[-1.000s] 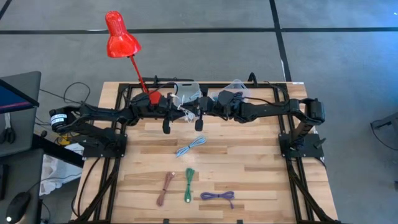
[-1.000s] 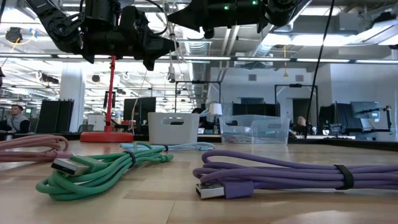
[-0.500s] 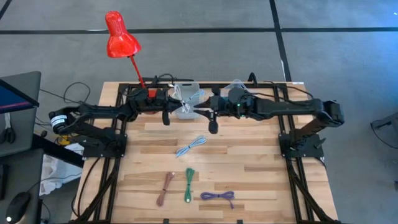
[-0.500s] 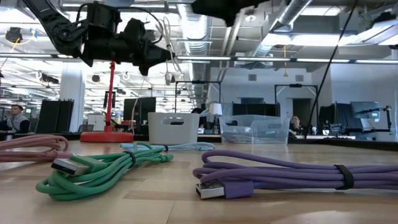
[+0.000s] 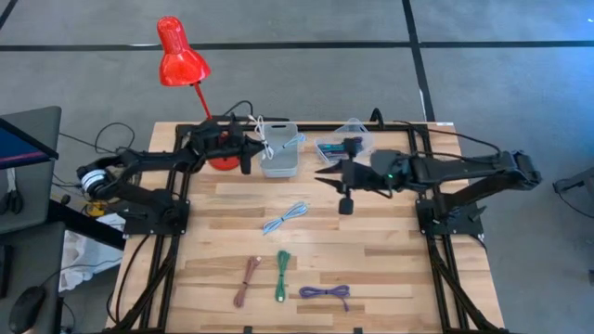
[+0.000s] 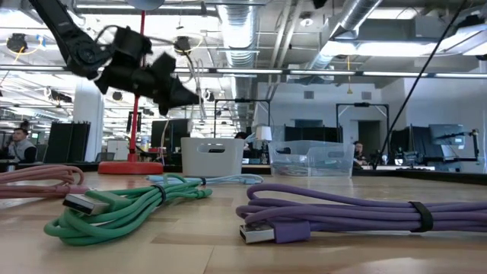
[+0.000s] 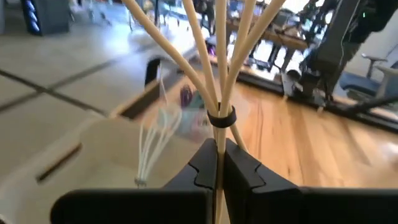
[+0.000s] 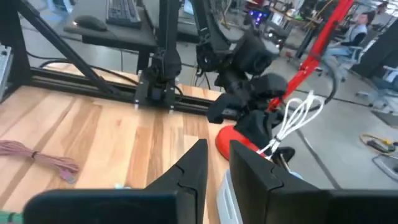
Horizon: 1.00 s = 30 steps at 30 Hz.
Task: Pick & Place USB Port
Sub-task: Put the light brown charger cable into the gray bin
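A cream USB cable (image 5: 278, 144), coiled and bound with a black band, is held in my shut left gripper (image 5: 252, 153) over the white bin (image 5: 280, 167) at the table's far edge. In the low view that gripper (image 6: 186, 95) hangs high, tipped downward. My right gripper (image 5: 322, 176) is open and empty, and hovers to the right of the bin, in front of the clear container (image 5: 339, 146). Its wrist view shows my left gripper and the cream loops (image 8: 298, 115). Light blue (image 5: 286, 218), pink (image 5: 247, 280), green (image 5: 282, 276) and purple (image 5: 325, 293) cables lie on the wood. My left gripper pinches the cream cable's gathered strands (image 7: 219, 140) between its two fingers, just behind the black band (image 7: 222, 118). The fingers come from the table's left and slant down. The loops fan out beyond the fingertips, and the cable is lifted clear above the bin.
A red desk lamp (image 5: 181, 54) stands at the far left corner, its base beside my left arm. Black frame rails run along the table's left, right and far sides. The four cables sit in the middle and near part; bare wood lies on either side of them.
My right arm has drawn back from beside my left gripper, moving toward the table's right and a little toward the near edge. My left gripper has carried the cream cable toward the far edge, over the white bin, and has tipped downward.
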Each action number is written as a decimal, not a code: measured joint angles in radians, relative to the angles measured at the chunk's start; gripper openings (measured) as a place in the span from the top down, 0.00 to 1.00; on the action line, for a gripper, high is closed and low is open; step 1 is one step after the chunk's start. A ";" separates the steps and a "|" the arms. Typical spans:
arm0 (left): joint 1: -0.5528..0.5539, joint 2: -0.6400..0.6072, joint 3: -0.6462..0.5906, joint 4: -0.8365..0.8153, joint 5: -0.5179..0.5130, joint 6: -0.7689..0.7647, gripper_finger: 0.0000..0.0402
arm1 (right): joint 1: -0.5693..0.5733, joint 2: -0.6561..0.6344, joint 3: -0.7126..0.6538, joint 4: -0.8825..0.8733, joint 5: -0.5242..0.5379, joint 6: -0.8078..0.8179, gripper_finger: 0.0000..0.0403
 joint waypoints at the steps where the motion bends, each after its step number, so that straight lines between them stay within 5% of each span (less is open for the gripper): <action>1: 0.002 0.024 0.000 0.000 0.003 -0.001 0.98 | 0.012 -0.018 -0.016 0.000 0.025 0.006 0.86; 15: 0.056 0.374 0.085 0.160 0.000 -0.056 0.98 | 0.256 -0.222 -0.299 0.017 0.336 0.070 0.87; 23: 0.061 0.437 0.121 0.159 0.008 -0.059 0.98 | 0.461 -0.295 -0.418 0.024 0.691 0.192 0.87; 30: 0.081 0.456 0.120 0.158 0.010 -0.094 0.98 | 0.598 -0.309 -0.440 0.015 0.894 0.235 0.87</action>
